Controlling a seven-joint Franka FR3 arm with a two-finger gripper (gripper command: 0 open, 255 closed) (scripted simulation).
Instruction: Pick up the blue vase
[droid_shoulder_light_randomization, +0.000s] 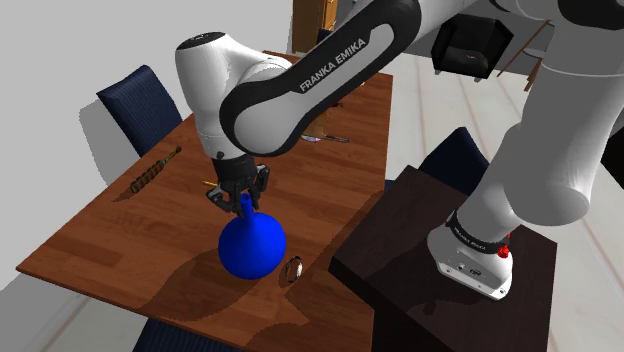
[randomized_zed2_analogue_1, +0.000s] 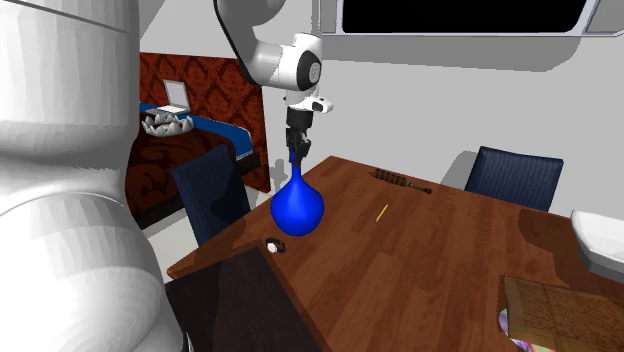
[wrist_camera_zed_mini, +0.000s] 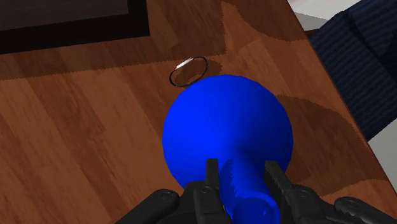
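The blue vase (droid_shoulder_light_randomization: 252, 248) has a round body and a narrow neck and stands on the brown wooden table (droid_shoulder_light_randomization: 120, 230), near the edge closest to the stand. My black gripper (droid_shoulder_light_randomization: 238, 195) comes straight down over it. In the wrist view the two fingers (wrist_camera_zed_mini: 211, 178) press against either side of the vase (wrist_camera_zed_mini: 226, 121) at its neck, so the gripper (wrist_camera_zed_mini: 242, 181) is shut on it. From the second exterior view the gripper (randomized_zed2_analogue_1: 297, 155) sits at the top of the vase (randomized_zed2_analogue_1: 297, 208), whose base rests on the table (randomized_zed2_analogue_1: 420, 260).
A small wristwatch lies beside the vase toward the dark stand (droid_shoulder_light_randomization: 420, 250). A dark stick-like object (droid_shoulder_light_randomization: 152, 172) and a yellow pencil (randomized_zed2_analogue_1: 381, 211) lie farther along the table. Dark blue chairs (droid_shoulder_light_randomization: 140, 100) (randomized_zed2_analogue_1: 210, 195) stand around it.
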